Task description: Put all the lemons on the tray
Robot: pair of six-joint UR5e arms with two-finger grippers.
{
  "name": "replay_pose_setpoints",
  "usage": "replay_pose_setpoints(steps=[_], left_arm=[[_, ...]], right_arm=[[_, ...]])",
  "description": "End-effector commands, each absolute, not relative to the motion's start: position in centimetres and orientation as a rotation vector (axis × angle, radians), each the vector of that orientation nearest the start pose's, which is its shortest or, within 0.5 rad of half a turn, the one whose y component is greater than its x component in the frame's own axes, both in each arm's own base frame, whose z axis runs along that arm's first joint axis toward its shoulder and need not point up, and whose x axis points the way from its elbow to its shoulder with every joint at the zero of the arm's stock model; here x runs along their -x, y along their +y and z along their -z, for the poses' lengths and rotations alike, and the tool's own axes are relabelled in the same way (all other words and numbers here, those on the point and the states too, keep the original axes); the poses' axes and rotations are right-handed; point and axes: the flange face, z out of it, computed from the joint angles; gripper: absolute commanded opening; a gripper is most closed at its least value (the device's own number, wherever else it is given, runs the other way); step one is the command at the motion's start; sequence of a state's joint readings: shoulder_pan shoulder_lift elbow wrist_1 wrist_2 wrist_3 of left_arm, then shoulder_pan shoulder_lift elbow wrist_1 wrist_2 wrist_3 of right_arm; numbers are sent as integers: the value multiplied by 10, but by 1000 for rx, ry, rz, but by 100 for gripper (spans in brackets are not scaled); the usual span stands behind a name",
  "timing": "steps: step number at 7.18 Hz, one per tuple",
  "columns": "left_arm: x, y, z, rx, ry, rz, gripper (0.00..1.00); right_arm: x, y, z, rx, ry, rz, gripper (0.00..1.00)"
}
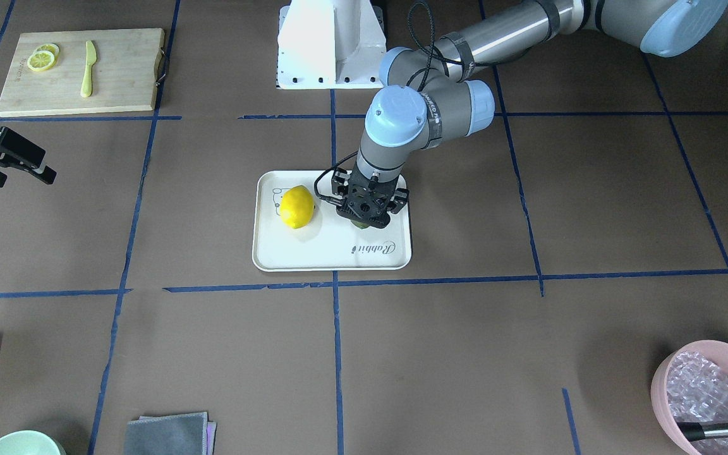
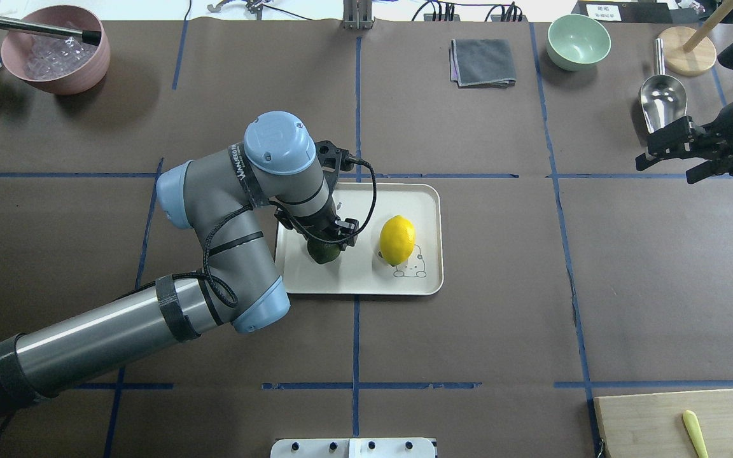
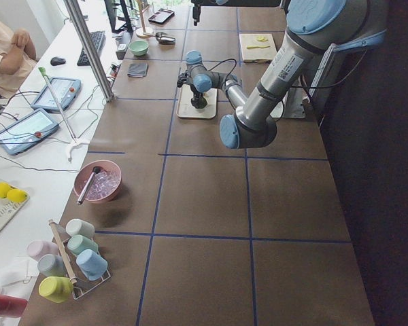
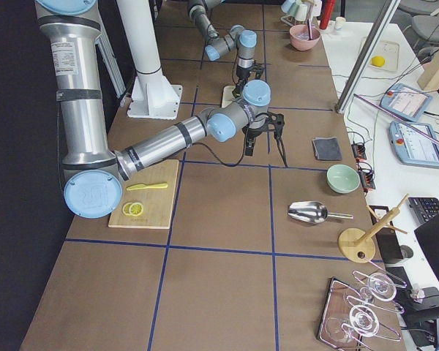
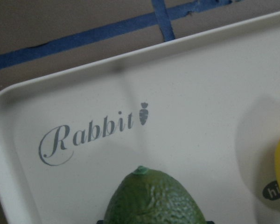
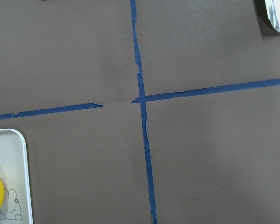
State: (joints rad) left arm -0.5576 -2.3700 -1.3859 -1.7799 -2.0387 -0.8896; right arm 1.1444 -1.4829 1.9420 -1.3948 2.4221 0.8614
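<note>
The cream tray (image 1: 339, 260) lies at mid-table, also in the overhead view (image 2: 431, 194). The bright yellow lemon (image 1: 296, 206) rests on it by the animal drawing (image 2: 397, 239). My left gripper (image 1: 367, 213) points down over the tray and is shut on the dark green lemon (image 2: 323, 252), low over the tray floor. The left wrist view shows the green lemon (image 5: 154, 198) by the "Rabbit" script. My right gripper (image 2: 662, 159) is open and empty, well off to the tray's side; it also shows in the front-facing view (image 1: 26, 177).
A wooden cutting board (image 1: 124, 69) holds lemon slices (image 1: 43, 58) and a yellow knife (image 1: 88, 68). A pink bowl (image 2: 55, 51), grey cloth (image 2: 482, 62), green bowl (image 2: 578, 41) and metal scoop (image 2: 662, 95) line the far edge.
</note>
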Motion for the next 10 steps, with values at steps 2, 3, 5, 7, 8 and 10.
replay_pose_setpoints(steps=[2, 3, 5, 7, 8, 10], left_arm=[[-596, -475, -217, -97, 920, -277, 100], [-596, -475, -216, -99, 920, -277, 100], [-571, -480, -194, -129, 941, -261, 100], [-514, -479, -179, -146, 936, -220, 100], [-480, -484, -195, -146, 917, -190, 100], [-395, -479, -247, -163, 880, -211, 100]], right_arm=[[157, -487, -405, 16, -1013, -127, 100], [157, -487, -405, 15, -1013, -126, 100], [157, -487, -406, 18, -1012, -127, 100], [152, -488, -406, 18, -1016, -135, 100], [141, -490, -408, 10, -1015, -153, 100], [113, -493, -436, -37, -985, -102, 100]])
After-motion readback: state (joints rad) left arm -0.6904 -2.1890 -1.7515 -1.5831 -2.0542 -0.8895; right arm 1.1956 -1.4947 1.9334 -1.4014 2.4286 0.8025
